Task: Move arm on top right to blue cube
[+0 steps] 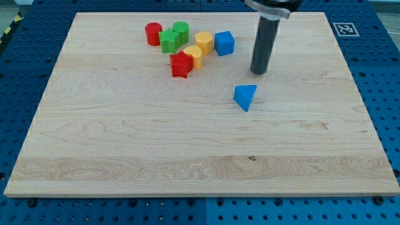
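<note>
Wood grain runs across the pale wooden board (187, 144), which lies on a blue perforated table (19, 81). My tip (259, 72), the lower end of the straight dark rod, stands on the board in the upper right part of the view. The arm carries no gripper, so nothing spreads, presses together or pinches; the rod simply ends in a blunt round face.

The blue cube (224, 43) sits toward the view's top, to the left of my tip and a little higher in the view. A clear gap of bare wood lies between them, so they are near but apart. The blue triangular wedge block (245, 97) lies below my tip and slightly to its left, also apart from it.

The cube marks the right end of a cluster of blocks. Just beside it on the left is an orange-yellow block (204, 42), and a second orange-yellow block (194, 56) sits below that one. A red star-shaped block (180, 65) touches the second one's lower left side. Higher up are a green star-shaped block (169, 41) and a green cylinder (181, 30) pressed close together. A red cylinder (153, 34) stands at the cluster's far left.

A black-and-white square marker (344, 29) is fixed to the table at the view's top right, beyond the board's corner.
</note>
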Motion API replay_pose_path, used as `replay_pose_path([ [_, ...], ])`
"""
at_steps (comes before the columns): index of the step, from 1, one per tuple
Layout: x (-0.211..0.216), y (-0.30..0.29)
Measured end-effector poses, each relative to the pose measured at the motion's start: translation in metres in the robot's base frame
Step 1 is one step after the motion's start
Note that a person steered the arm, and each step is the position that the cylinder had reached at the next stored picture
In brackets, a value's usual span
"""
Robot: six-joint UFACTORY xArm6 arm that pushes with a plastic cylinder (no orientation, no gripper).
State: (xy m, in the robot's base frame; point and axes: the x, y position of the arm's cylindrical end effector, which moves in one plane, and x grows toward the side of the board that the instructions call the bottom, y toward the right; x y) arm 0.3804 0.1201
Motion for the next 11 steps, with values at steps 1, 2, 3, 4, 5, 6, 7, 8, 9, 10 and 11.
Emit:
replay_pose_path([
  [1,-0.001,0.022],
  [2,-0.007,0.037],
  [3,-0.036,0.036],
  [4,-0.068,0.03],
  [5,-0.077,0.021],
  [6,-0.084,0.006],
  [7,-0.085,-0.008],
  [8,-0.086,-0.009],
  [9,-0.103,-0.009],
  [10,-0.124,-0.011],
  [11,-0.133,-0.019],
])
